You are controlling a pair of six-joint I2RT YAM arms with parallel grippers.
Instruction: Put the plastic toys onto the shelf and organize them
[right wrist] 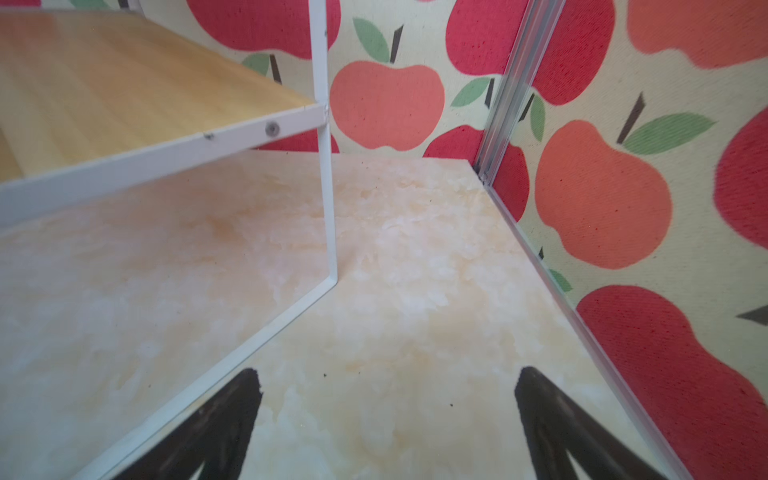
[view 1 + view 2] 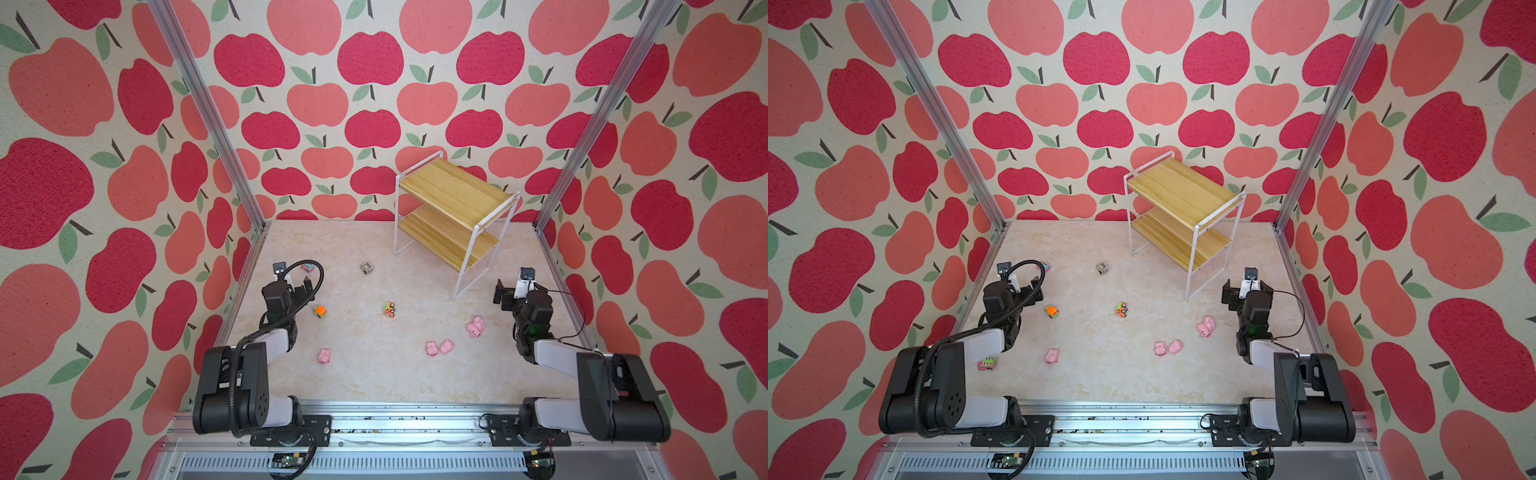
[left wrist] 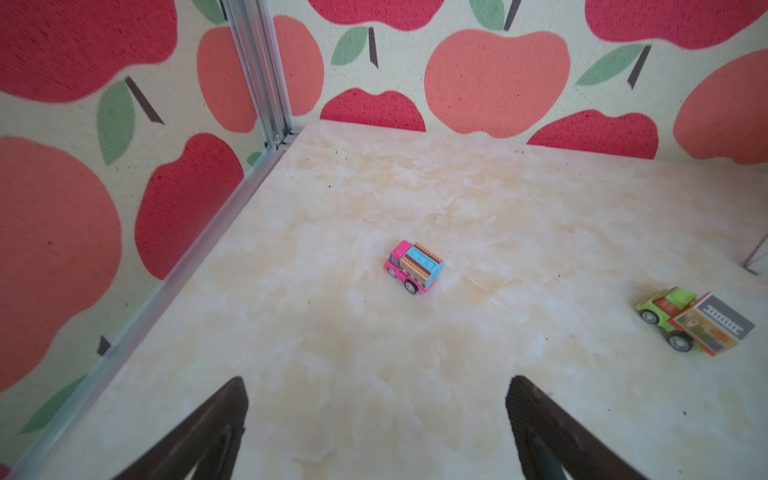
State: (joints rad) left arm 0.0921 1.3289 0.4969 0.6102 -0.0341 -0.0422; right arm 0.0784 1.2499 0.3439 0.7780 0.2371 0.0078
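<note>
A: So, jaws first?
B: Both spread wide, holding nothing: left gripper, right gripper.
A: Nearest each?
B: Left: pink truck ahead. Right: shelf, white foot bar close by.
A: Remaining stock?
B: Loose on the tabletop, apart from the shelf: pigs, orange truck, green truck.

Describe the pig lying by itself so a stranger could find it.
Find the wooden shelf at the table's back right, then cross to the near left. The pink pig there lies alone; the other pigs huddle in pairs farther right.
</note>
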